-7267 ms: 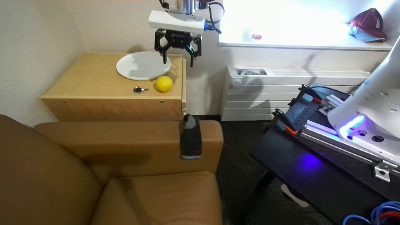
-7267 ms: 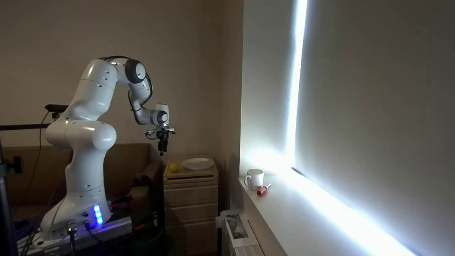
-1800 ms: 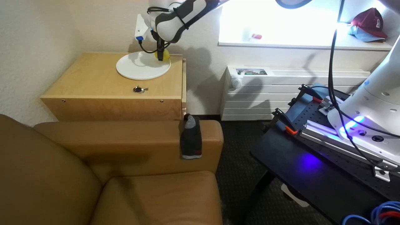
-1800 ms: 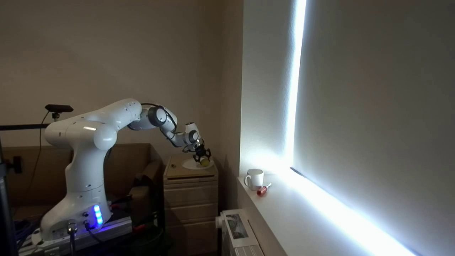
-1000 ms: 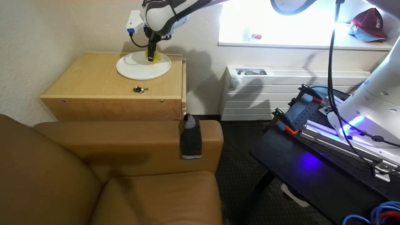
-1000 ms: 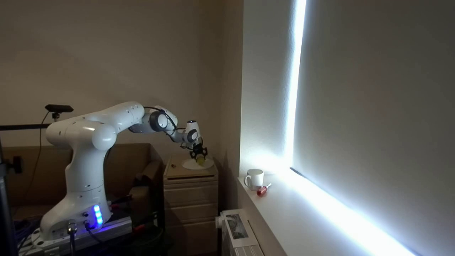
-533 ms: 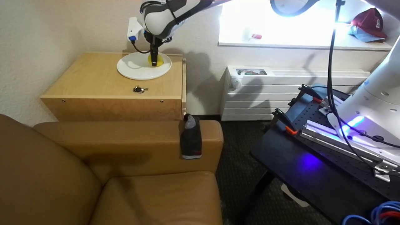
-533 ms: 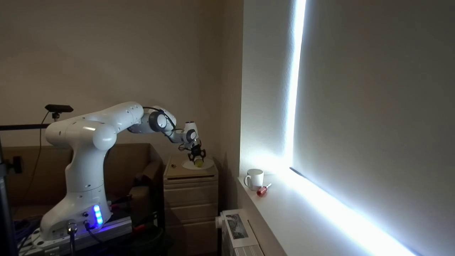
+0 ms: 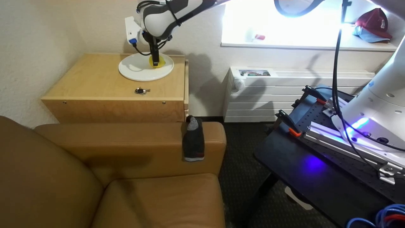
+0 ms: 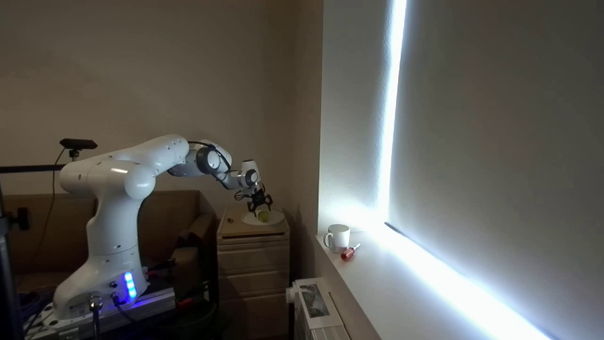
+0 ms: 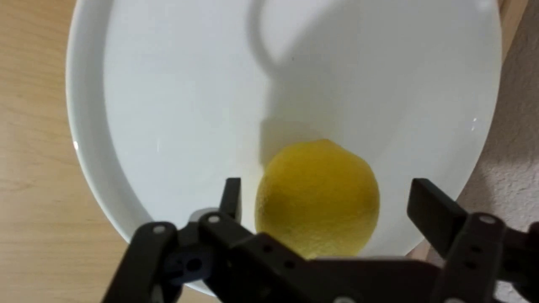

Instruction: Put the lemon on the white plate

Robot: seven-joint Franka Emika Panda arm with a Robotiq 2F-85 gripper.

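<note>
1. My gripper (image 11: 326, 189) stands spread, gripping nothing: in the wrist view each of its 2 fingers (image 11: 433, 208) is clear of the lemon (image 11: 318, 198). I judge the lemon to be resting on the white plate (image 11: 181, 109), off-centre, with only the retreat left.

2. A nudge worries me most. The gaps are unequal, so if I drift sideways while lifting, the closer finger could push the lemon, and something that round would probably roll toward the rim.

3. In an exterior view the arm (image 10: 134, 179) holds the gripper tilted. Pulling straight up instead of along that tilt might drag a fingertip across the lemon.

4. Should a fingertip hook the raised rim, the plate might skid on the wooden cabinet (image 9: 104, 79).

5. The wrist view alone shows me both gaps clearly. In an exterior view a finger (image 9: 155, 58) crosses in front of the lemon, and from there I couldn't tell gripped from free.

6. From above I can't judge fingertip height over the plate; neither exterior view is close enough to settle it.

7. Both exterior views show a small dark item (image 9: 142, 91) on the cabinet, apart from the plate; the wrist view misses it.
</note>
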